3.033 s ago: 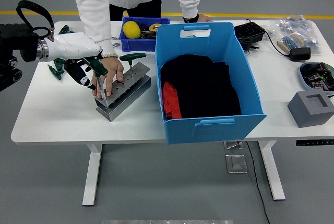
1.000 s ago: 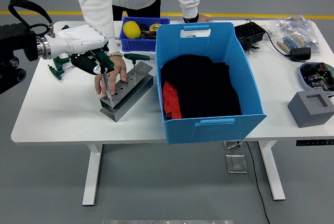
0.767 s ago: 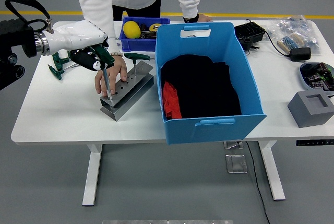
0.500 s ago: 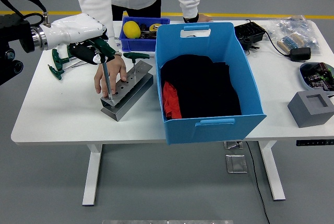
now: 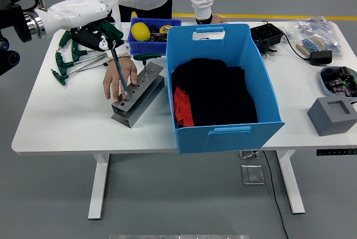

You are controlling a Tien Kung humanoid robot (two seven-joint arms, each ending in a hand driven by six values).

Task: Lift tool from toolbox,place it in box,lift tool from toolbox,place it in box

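Green-handled and steel-shafted, the T-handle tool (image 5: 116, 55) is clenched in the robot's left hand (image 5: 95, 34), whose dark fingers wrap its handle. The shaft slants down and to the right from that hand, its tip just at or barely above the top face of the grey metal toolbox (image 5: 138, 95), a drilled block lying below and right of the hand; whether the tip is clear of its hole cannot be told.

A second green T-handle tool (image 5: 144, 61) stands upright in the block, right of the hand. A person's hand (image 5: 119, 76), directly beneath the robot's, presses on the block's left end, fingers spread over its top. More green-handled tools (image 5: 64, 63) lie loose on the white table (image 5: 56, 116), just left of and below the robot's hand.

Further right, touching or nearly touching the block, sits the blue box (image 5: 220, 83), holding black and red cloth. A small blue bin (image 5: 146, 32) with a yellow object lies right of the hand, behind the block.
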